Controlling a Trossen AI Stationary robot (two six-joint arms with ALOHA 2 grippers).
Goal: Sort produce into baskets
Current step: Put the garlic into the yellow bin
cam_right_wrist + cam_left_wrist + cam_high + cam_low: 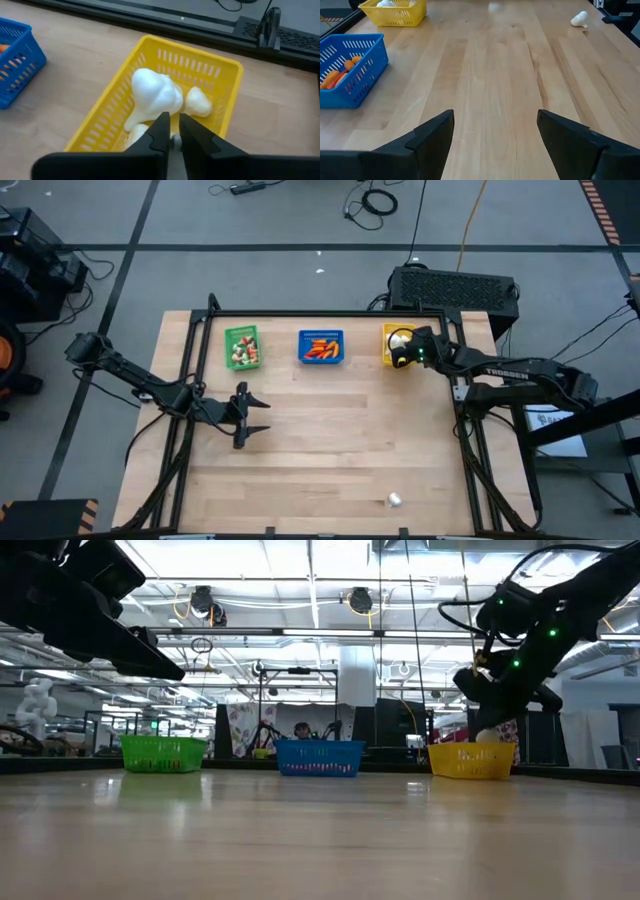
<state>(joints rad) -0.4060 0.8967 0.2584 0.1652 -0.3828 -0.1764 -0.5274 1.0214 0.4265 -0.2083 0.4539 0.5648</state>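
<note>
"TROSSEN" reads on the right arm; its right tool, fingers nearly closed, pinches a white garlic bulb over the yellow basket. The left tool gapes empty above the tabletop.

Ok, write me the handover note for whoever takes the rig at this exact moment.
Right gripper: over the yellow basket, fingers just parting on a white garlic bulb; more bulbs already lie inside.
Left gripper: fingers open, empty, hovering over the table in front of the green basket.
Done: green basket and blue basket hold produce.
Left: one loose bulb at the table's near edge, for the yellow basket.
</note>
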